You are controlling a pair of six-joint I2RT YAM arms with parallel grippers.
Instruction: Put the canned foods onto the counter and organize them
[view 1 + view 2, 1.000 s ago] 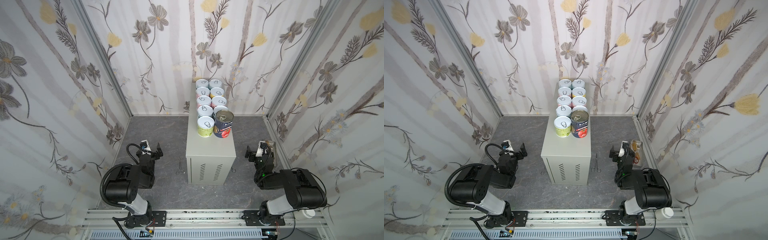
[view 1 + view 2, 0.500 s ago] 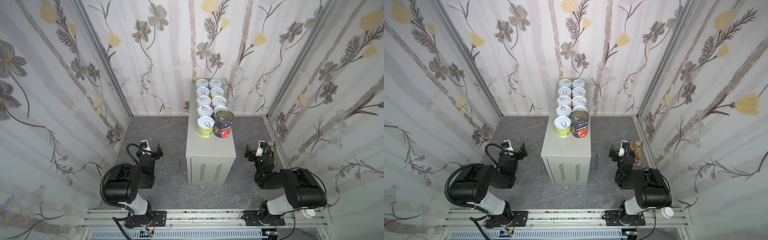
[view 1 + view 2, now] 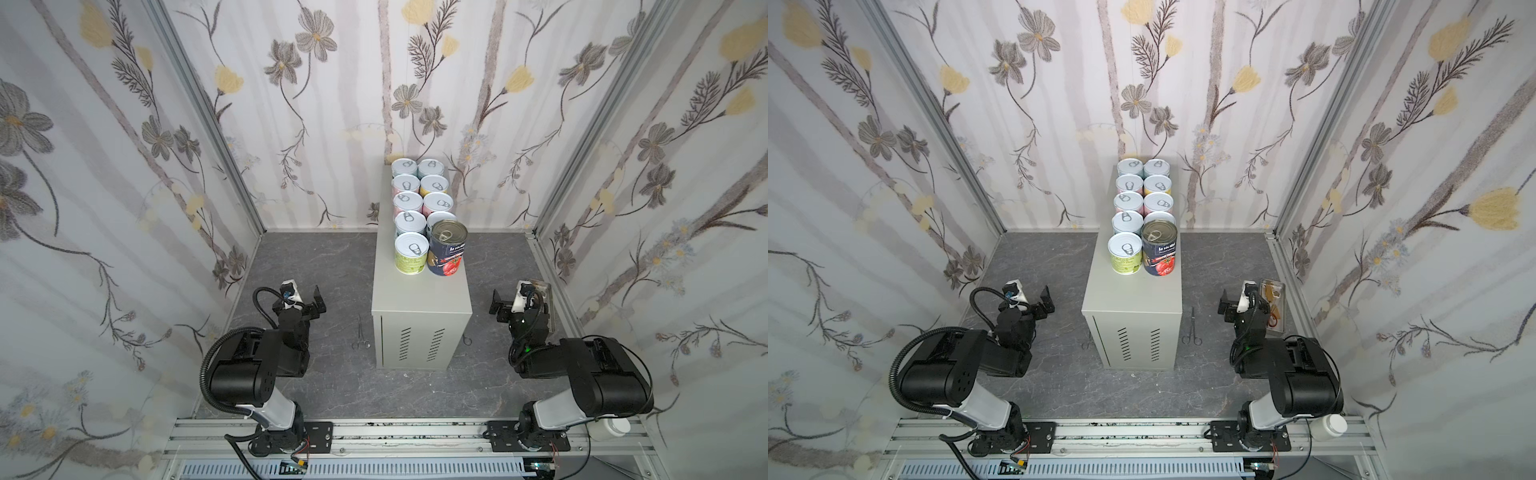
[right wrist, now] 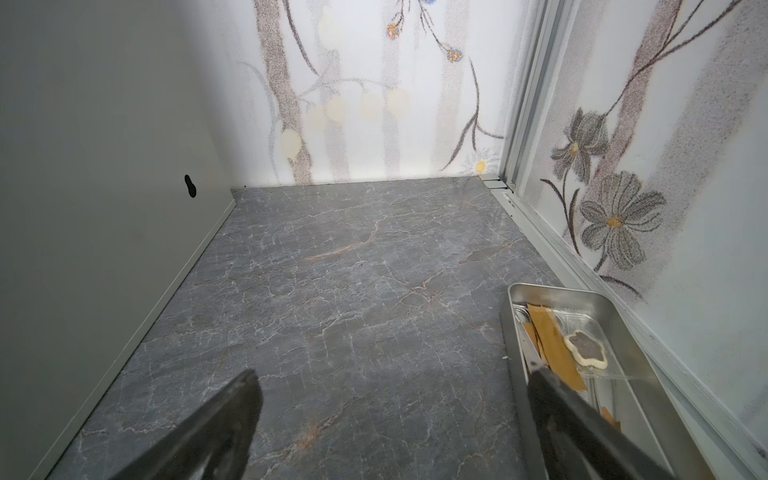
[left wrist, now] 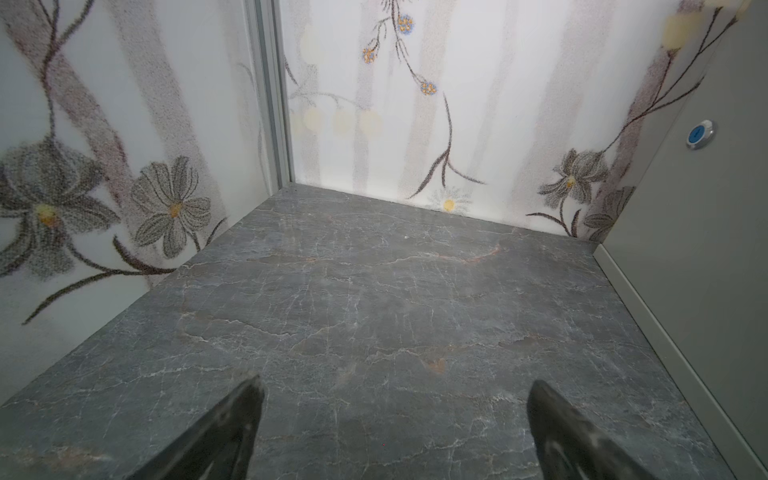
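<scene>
The short cans (image 3: pixel 409 202) and the taller tomato can (image 3: pixel 447 251) are standing in two rows on the tabletop of the grey cabinet (image 3: pixel 420 297). None is lying on the floor (image 3: pixel 332 257), so the task is looking complete. The left gripper (image 5: pixel 395 384) and right gripper (image 4: pixel 394 376) are hovering low, fingers spread apart, empty.

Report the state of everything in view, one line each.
Short cans, nine, upright, sealed, in two rows on the counter.
Tomato can, upright, sealed, at the front beside the green can.
Counter, upright on the floor.
Left gripper, fingers open, empty.
Right gripper, fingers open, empty.
Tray, on the floor, holding small items.
Scissors, flat on the floor beside the counter.
Bottle, capped.
</scene>
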